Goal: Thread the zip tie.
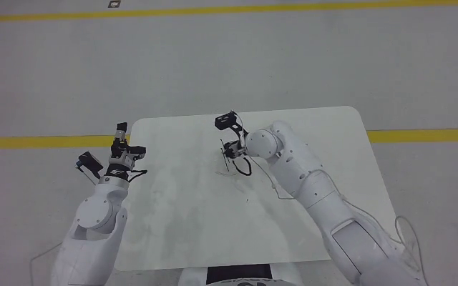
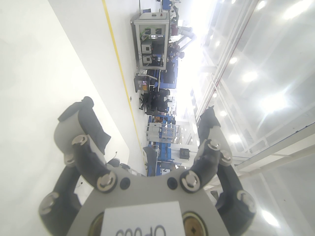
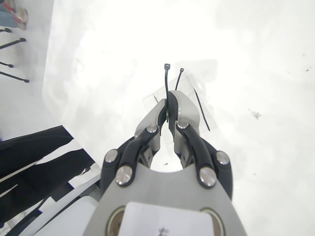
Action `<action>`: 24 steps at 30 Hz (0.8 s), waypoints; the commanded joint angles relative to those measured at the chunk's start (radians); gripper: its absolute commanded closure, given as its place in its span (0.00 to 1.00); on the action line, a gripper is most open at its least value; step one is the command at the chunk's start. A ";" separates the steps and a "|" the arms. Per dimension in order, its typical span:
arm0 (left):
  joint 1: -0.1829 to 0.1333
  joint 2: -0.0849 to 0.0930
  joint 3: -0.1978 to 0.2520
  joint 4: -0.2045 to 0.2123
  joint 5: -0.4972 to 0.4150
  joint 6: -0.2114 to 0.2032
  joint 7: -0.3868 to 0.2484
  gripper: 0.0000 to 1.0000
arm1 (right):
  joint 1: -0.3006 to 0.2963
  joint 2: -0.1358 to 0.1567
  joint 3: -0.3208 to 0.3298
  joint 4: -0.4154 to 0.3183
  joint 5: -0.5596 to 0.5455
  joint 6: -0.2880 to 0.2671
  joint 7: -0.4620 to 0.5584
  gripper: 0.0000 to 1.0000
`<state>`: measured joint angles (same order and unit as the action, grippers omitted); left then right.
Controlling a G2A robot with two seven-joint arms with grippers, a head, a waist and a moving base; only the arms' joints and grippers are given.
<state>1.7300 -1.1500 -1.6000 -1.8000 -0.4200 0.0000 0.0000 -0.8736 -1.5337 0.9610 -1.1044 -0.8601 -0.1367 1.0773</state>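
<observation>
A white label (image 2: 145, 218) with dark print, cut off at the frame edge, sits on the base plate of the left gripper (image 2: 145, 121). A similar white label (image 3: 169, 219) sits on the plate of the right gripper (image 3: 168, 110), where only a trace of print shows. The right gripper is pinched together on a black zip tie (image 3: 167, 82) that stands out beyond its tips, with the tie's small square head at the far end. In the top view this gripper (image 1: 230, 150) is above the middle of the table (image 1: 322, 121), towards the far edge. Just beside the held tie, two more black ties (image 3: 179, 78) lie on a clear plastic sheet (image 3: 196, 87) that rests flat on the tabletop. The left gripper has its fingers (image 2: 83, 119) spread wide apart with nothing between them, and in the top view it (image 1: 122, 132) sits at the table's left edge, well apart from the other arm. The table is white with rounded corners and carries a few dark specks (image 3: 256, 115). The floor (image 1: 229, 64) around it is pale grey, crossed by yellow lines (image 1: 215, 8). The left wrist view looks into a bright hall with a metal-framed equipment cabinet (image 2: 152, 40), blue racks and rows of ceiling lights.
</observation>
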 commanded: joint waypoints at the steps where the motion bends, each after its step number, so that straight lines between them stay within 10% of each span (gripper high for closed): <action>1: 0.000 0.000 0.000 0.000 0.000 0.000 0.000 0.00 | -0.016 0.007 0.019 -0.026 0.021 -0.014 0.006 1.00; 15: 0.000 0.000 0.000 0.000 0.000 0.000 0.000 0.00 | -0.023 0.010 0.026 -0.036 0.032 -0.026 0.011 1.00; 24: 0.000 0.000 0.000 0.000 0.000 0.000 0.000 0.00 | -0.066 0.013 0.123 -0.062 0.245 0.055 -0.175 1.00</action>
<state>1.7300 -1.1500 -1.6000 -1.8000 -0.4200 0.0000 0.0000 -0.9380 -1.5211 1.0774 -1.1637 -0.6351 -0.0884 0.9122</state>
